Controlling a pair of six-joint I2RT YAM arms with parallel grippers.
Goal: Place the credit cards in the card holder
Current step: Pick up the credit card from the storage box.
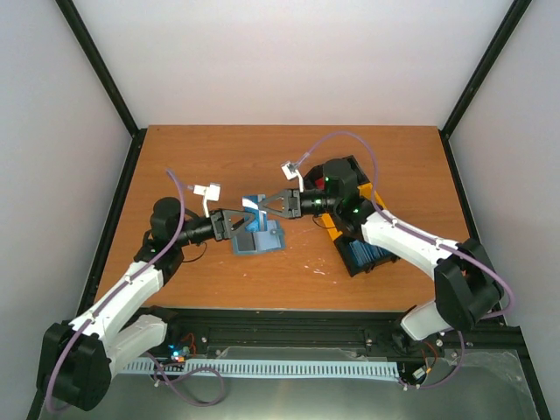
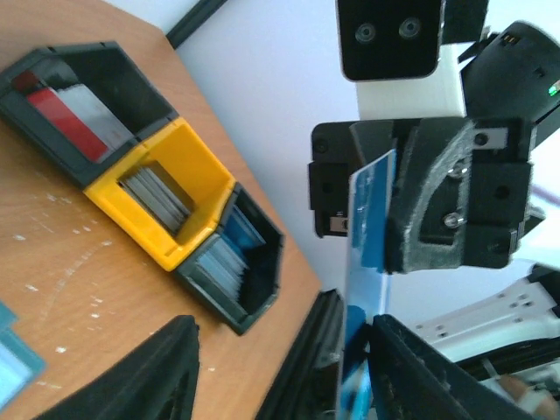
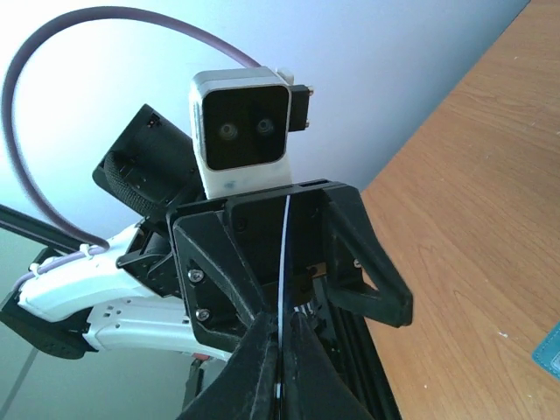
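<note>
So, starting on the left: the left gripper (image 1: 242, 219) has its black fingers (image 2: 166, 367) spread apart, one on each side of a thin light-blue plastic card (image 1: 253, 204). I can't see either finger actually pressing on it. The card stands on edge in the air between the two grippers, above the brown wooden bench (image 1: 262, 157).

A bit closer to the arm bases than the card, the small flat blue-grey card holder (image 1: 260, 241) lies on the bench, right by the left fingers. Can't tell if anything touches it, or whether it's folded shut.

Next over, the right gripper (image 1: 265, 206) is pinched tight on the card's other end. From its own wrist view the card is just a thin line running out of the closed fingertips.

Furthest right, partly under the right arm, sits a black-and-yellow three-compartment plastic tray (image 2: 206, 166). It has red cards (image 2: 57, 118) in one black end bin, grey cards (image 2: 157, 194) in the yellow middle and blue cards (image 2: 223, 262) in the other black end.
</note>
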